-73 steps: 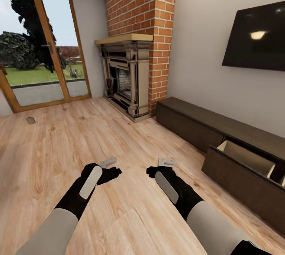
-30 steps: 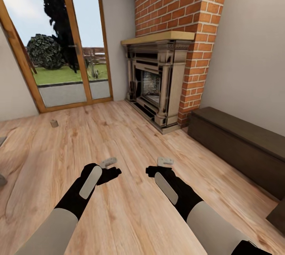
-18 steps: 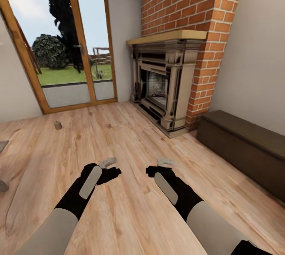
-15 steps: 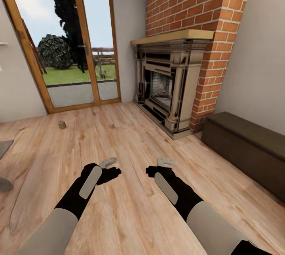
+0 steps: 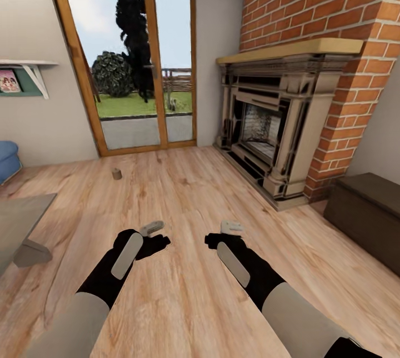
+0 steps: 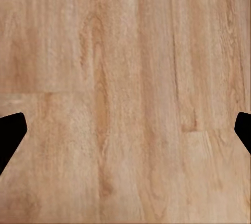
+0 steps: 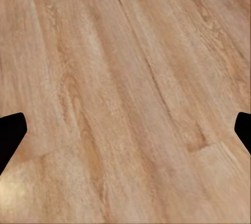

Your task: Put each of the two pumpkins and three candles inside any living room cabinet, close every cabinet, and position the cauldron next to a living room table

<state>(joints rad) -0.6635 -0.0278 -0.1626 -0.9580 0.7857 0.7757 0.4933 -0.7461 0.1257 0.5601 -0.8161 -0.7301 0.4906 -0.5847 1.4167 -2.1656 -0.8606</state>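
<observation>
Your left gripper [image 5: 157, 234] and right gripper [image 5: 226, 232] are both spread wide with nothing between the fingers. In each wrist view the black fingertips [image 6: 10, 132] sit way out at the two edges of the picture, with bare plank floor [image 5: 183, 191] in the gap; same deal on the right [image 7: 11, 130].

Both arms reach forward and down from the bottom of the head view, forearms angled in toward each other so the two grippers hang side by side above the floor, near each other but not touching. Each one points roughly down at the floor.

Further out, one candle [image 5: 116, 174] stands upright on the floor ahead and to your left, near the glass patio door [image 5: 136, 58], long axis vertical. It's well apart from both grippers and too small to make out the wick.

At the left edge you've got a corner of the grey-topped table [image 5: 22, 219], with something blue [image 5: 8, 159] behind it. At the right edge is the end of the dark cabinet [image 5: 364, 216], front shut as far as it shows, running off to the right along the wall, just beside the brick fireplace [image 5: 278, 124].
</observation>
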